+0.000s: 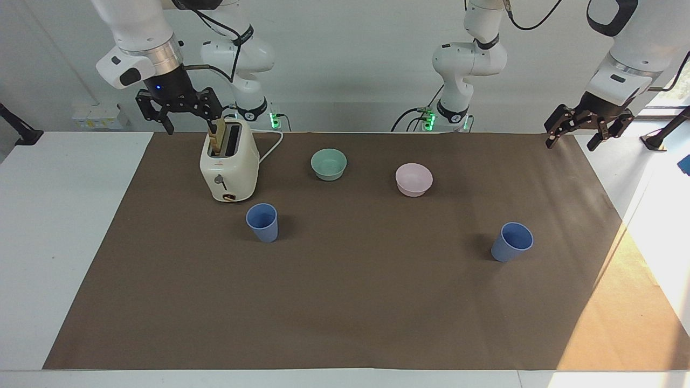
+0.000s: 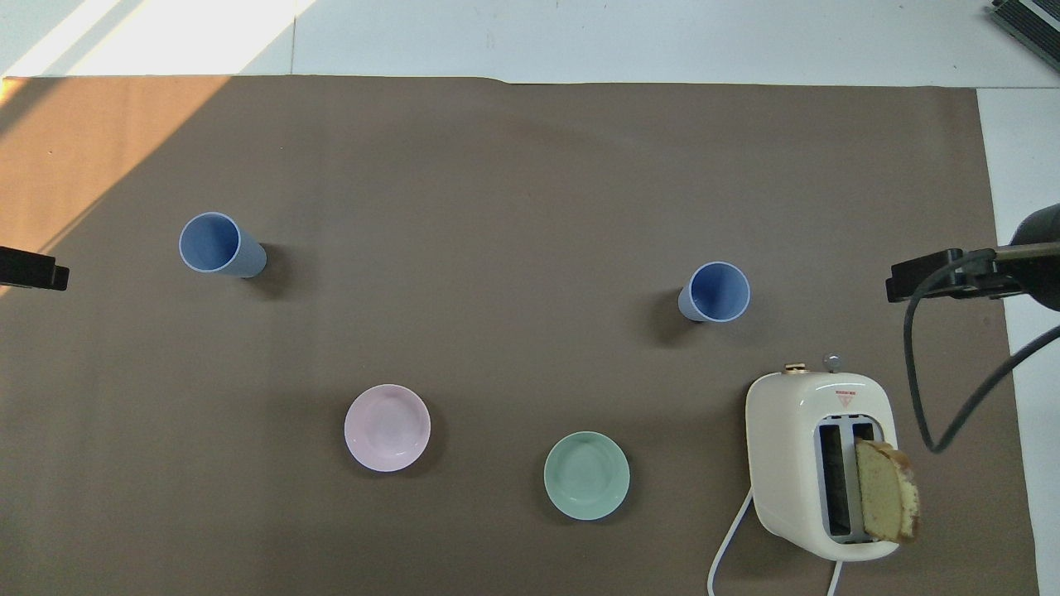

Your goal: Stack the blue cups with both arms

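Two blue cups stand upright on the brown mat, well apart. One cup (image 1: 262,222) (image 2: 714,292) is just beyond the toaster, farther from the robots, toward the right arm's end. The other cup (image 1: 511,242) (image 2: 217,243) stands alone toward the left arm's end. My right gripper (image 1: 190,121) hangs open and empty in the air beside the toaster's top. My left gripper (image 1: 575,139) hangs open and empty over the mat's edge at its own end. Neither gripper touches a cup. In the overhead view only dark parts of each hand show at the side edges.
A cream toaster (image 1: 229,170) (image 2: 816,463) holds a bread slice (image 1: 217,137) (image 2: 888,488) in one slot, its white cord trailing toward the robots. A mint-green bowl (image 1: 329,163) (image 2: 586,475) and a pink bowl (image 1: 413,179) (image 2: 387,427) sit nearer the robots than the cups.
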`<state>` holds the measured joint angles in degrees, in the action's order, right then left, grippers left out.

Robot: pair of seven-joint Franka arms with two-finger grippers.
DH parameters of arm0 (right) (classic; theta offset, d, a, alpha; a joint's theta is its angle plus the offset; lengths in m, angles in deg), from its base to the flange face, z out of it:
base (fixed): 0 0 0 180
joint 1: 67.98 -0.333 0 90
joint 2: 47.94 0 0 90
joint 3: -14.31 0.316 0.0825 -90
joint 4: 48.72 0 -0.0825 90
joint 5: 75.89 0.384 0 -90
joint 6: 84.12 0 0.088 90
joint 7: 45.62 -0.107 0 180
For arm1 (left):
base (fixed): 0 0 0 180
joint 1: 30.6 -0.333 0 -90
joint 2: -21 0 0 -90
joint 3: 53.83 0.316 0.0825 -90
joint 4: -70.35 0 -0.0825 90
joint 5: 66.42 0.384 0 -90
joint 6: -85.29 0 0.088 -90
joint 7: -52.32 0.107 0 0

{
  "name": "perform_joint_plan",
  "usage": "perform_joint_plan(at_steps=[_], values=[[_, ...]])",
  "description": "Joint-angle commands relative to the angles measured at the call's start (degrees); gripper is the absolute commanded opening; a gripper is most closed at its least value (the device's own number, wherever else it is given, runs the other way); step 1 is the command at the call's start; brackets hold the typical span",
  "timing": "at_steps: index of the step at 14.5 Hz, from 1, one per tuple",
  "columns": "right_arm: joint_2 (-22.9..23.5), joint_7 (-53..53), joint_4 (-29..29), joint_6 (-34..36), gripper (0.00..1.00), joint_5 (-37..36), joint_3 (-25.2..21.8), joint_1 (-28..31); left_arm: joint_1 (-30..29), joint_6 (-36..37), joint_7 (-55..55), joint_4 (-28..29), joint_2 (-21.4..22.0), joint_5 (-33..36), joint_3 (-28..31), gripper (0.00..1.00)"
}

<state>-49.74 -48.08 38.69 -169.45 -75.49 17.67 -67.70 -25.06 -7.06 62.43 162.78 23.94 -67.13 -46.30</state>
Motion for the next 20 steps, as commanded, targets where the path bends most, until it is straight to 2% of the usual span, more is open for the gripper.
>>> perform_joint_plan(at_steps=[1,20], values=[[-0.8,1.5,0.8,0.3,1.00,0.4,-0.2,0.3,-0.1,1.0,0.2,0.0,0.8,-0.2,-0.1,1.00],[-0.8,1.5,0.8,0.3,1.00,0.4,-0.2,0.3,0.2,0.9,-0.8,-0.1,0.7,-0.2,-0.1,1.00]])
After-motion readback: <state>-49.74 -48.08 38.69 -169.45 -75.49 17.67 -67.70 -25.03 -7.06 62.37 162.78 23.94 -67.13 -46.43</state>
